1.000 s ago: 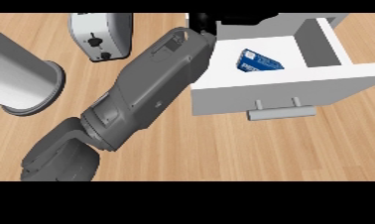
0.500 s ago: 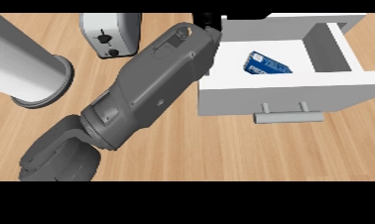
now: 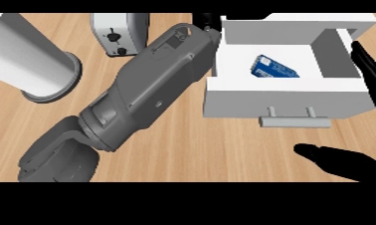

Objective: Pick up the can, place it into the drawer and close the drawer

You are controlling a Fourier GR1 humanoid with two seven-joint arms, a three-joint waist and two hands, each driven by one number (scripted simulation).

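head view, looking steeply down on a wooden counter point(image 3: 183, 154).

drawer point(image 3: 283, 100): white, pulled open, at the right of the view. its front panel faces the lower edge and carries a grey handle point(image 3: 295, 119) on two short posts.

can point(image 3: 275, 68): blue with white lettering, lying tilted on the drawer's white floor, toward the middle. it is inside the drawer, apart from the walls, and touched by no hand.

left hand point(image 3: 206, 21): the grey left forearm point(image 3: 150, 87) runs from the lower left corner diagonally up to the drawer's left rear corner. only a few black fingers show past the wrist, at the top edge just beside the drawer's left wall. whether they are straight or curled cannot be told; nothing can be seen in them.

right hand point(image 3: 339, 161): black, at the lower right corner, over the counter below the drawer front and apart from the handle. the visible fingers lie extended toward the left, not curled, and hold nothing. a further black sliver shows at the right edge beside the drawer's right wall.

other items: a silver toaster point(image 3: 120, 34) at the top, left of the forearm; a grey cylinder with a flared base point(image 3: 35, 64) at the far left.
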